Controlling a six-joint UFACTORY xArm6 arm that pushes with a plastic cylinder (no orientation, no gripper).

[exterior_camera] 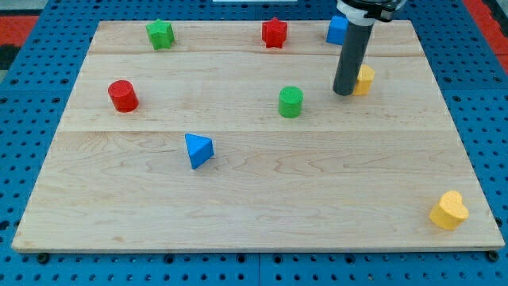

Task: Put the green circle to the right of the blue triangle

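The green circle (290, 102) stands on the wooden board (254, 199) a little right of centre. The blue triangle (198, 150) lies below and to the left of it, well apart. My tip (344, 92) is to the right of the green circle with a clear gap between them, and it sits right beside a small yellow block (364, 79).
A red cylinder (123, 95) is at the left. A green star-like block (159, 34), a red star-like block (274, 32) and a blue block (337, 30), partly hidden by the rod, line the top. A yellow heart (448, 210) is at the bottom right corner.
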